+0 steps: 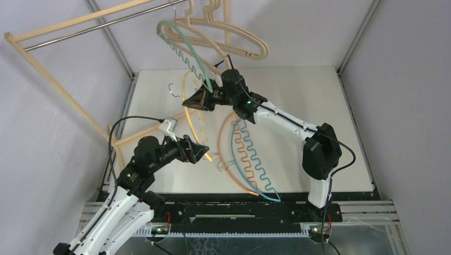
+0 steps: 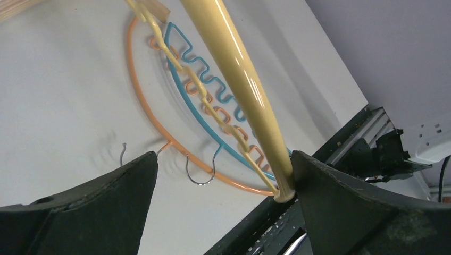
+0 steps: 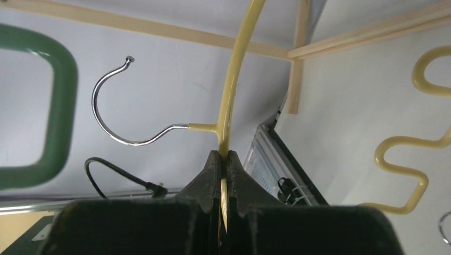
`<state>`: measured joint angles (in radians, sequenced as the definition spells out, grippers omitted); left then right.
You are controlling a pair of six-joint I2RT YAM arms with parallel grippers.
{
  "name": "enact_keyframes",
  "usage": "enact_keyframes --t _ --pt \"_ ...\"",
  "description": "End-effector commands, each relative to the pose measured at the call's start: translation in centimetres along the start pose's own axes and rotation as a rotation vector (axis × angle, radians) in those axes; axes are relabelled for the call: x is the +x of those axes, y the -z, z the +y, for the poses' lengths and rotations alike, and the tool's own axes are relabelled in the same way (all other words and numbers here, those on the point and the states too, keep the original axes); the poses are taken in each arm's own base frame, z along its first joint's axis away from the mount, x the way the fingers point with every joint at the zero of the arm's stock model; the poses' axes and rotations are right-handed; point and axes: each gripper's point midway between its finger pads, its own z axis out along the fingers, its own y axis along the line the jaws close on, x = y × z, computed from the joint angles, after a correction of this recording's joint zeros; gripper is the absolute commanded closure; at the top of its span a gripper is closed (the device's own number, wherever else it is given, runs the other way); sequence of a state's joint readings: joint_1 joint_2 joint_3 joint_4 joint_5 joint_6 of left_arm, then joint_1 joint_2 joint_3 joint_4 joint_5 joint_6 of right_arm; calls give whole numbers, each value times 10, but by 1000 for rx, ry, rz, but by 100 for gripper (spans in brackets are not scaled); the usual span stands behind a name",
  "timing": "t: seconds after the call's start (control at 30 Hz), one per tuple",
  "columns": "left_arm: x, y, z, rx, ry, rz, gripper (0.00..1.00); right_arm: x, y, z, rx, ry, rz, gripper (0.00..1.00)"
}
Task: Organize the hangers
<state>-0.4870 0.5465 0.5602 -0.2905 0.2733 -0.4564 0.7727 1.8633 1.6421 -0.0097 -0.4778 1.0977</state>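
A white table fills the middle of the top view, with a black strip along its near edge. Pale grey walls close it in on 3 sides, and 2 metal struts run up the back corners. A light-wood rack frame stands at the left, its slanted post reaching down to a base bar lying on the table. A metal rail runs just under the frame's top bar, parallel to it. The left wrist view shows a white part of the right arm beyond the table's edge.
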Motion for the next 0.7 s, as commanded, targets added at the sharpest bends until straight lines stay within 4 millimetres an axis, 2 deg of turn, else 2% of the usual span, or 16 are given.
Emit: enact_keyframes --t 0.0,0.17,0.23,0.43,0.57,0.63,0.67 --pt "-41 0 -11 -17 -9 -133 1 3 0 58 -146 46 3 100" --pt "-52 4 -1 -91 3 -180 1 22 -4 66 -154 53 31 100" --pt "-56 5 5 -139 3 -183 5 29 -4 68 -166 49 41 100" --pt "-48 3 28 -261 -15 -137 48 42 5 79 -228 15 74 100" --pt "-37 -4 38 -291 -11 -111 87 45 12 86 -259 11 83 100" --pt "-33 -5 42 -308 -12 -104 99 45 16 84 -256 16 76 100" --pt "-32 -4 43 -316 -15 -105 100 46 18 81 -248 14 76 100"
